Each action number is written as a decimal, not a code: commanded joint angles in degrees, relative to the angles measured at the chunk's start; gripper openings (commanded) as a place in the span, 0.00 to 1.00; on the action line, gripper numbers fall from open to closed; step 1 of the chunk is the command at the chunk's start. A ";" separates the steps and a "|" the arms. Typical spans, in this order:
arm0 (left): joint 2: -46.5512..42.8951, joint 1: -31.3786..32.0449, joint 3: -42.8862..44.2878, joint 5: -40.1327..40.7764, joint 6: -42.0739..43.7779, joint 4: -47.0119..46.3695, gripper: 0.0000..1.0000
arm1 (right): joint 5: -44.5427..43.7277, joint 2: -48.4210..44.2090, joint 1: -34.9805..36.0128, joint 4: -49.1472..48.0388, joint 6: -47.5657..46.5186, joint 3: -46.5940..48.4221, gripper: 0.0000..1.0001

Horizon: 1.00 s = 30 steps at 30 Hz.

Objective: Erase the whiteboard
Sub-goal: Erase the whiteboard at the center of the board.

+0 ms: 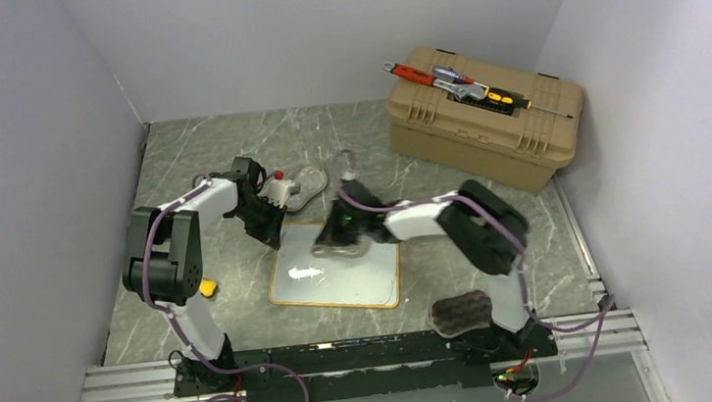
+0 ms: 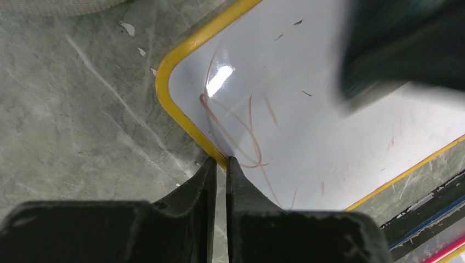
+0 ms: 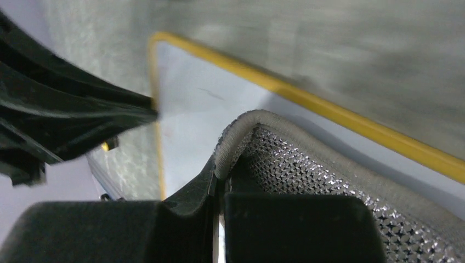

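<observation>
The whiteboard [image 1: 340, 279] is lying flat in the near middle of the desk [image 1: 210, 156], with faint reddish scribbles showing by its far-left corner. The left pincer [image 2: 219, 161] is clamping the yellow frame there. The right pincer [image 3: 219, 178] is gripping a grey mesh pad [image 3: 307, 164] and pressing it against the board's far part. A tan toolbox [image 1: 484, 134] is sitting far right.
</observation>
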State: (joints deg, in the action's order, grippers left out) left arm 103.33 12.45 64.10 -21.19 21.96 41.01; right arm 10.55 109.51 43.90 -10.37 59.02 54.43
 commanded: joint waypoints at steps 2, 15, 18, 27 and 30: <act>2.31 0.34 -2.54 2.75 3.46 0.23 0.02 | -0.77 18.48 9.63 19.67 -2.89 14.67 0.00; 1.90 0.30 -2.40 2.27 3.98 0.19 0.02 | -2.77 -6.33 0.01 10.63 -2.28 -24.99 0.00; 2.20 0.30 -2.14 2.16 3.77 0.12 0.02 | -1.36 -1.62 5.98 10.66 -2.05 -19.72 0.00; 2.47 0.30 -2.34 2.19 3.53 0.03 0.02 | 0.56 8.58 14.27 16.64 -4.03 -3.30 0.00; 2.24 0.30 -2.27 2.09 3.62 -0.09 0.02 | -0.76 1.59 10.09 15.12 -3.27 -14.67 0.00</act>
State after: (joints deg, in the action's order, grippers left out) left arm 103.31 12.45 64.10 -21.39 22.39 41.08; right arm 13.67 112.86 58.04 -15.86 59.13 55.46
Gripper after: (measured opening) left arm 0.132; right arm 0.038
